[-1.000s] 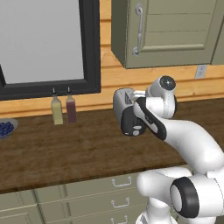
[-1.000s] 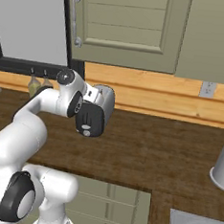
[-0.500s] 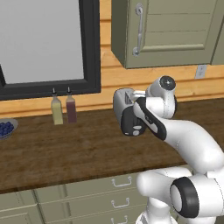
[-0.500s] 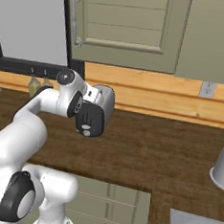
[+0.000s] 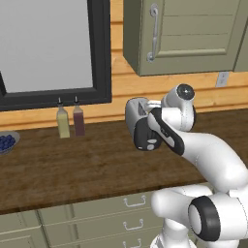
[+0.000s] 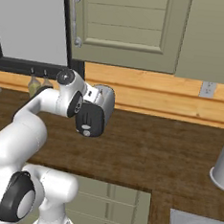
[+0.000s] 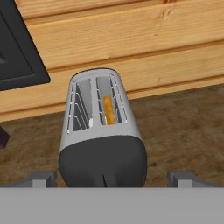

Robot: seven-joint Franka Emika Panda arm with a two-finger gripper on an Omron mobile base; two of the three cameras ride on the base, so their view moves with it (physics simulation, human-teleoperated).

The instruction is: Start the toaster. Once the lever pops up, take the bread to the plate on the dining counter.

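silver-grey toaster (image 7: 99,131) with black end face; tan-orange bread (image 7: 109,110) in one slot; dark brown wood-grain worktop (image 5: 58,167); olive drawer fronts (image 5: 97,213).

Silver-grey toaster (image 7: 99,127) with black end face, upright on the brown table by the wood wall, tan bread (image 7: 109,110) sunk in its right slot
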